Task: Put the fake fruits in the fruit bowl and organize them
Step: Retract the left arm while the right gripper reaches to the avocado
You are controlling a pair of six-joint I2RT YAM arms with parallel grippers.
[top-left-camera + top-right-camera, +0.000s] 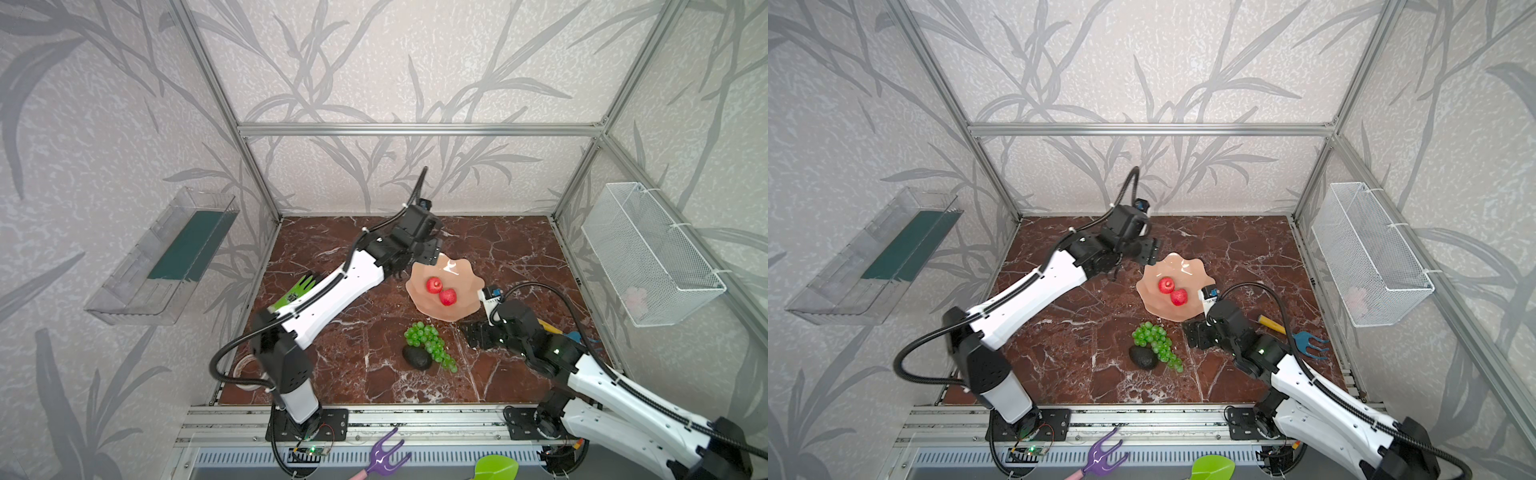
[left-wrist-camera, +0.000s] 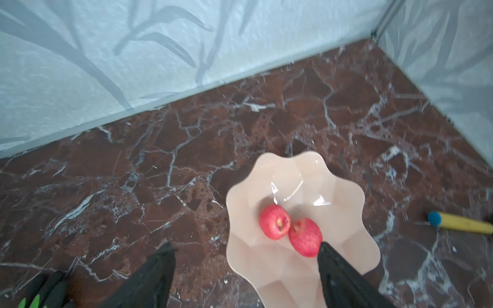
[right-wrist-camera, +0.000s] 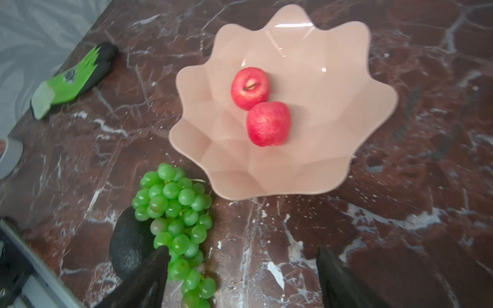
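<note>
Right wrist view: two small red apples (image 3: 250,88) sit touching in the glossy, scalloped peach-pink bowl (image 3: 373,80). Nearer, bright green grapes (image 3: 176,210) lie on the marble table (image 3: 400,226) against a dark, pebbly avocado (image 3: 128,240) on their left. The left gripper (image 2: 245,246) and right gripper (image 3: 241,250) both gape empty.

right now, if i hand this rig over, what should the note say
Left gripper: open, empty, by the bowl rim.
Right gripper: open, empty, over the table near the grapes.
Done: apples side by side in the bowl.
Left: grapes and avocado, touching each other on the table beside the bowl.
</note>
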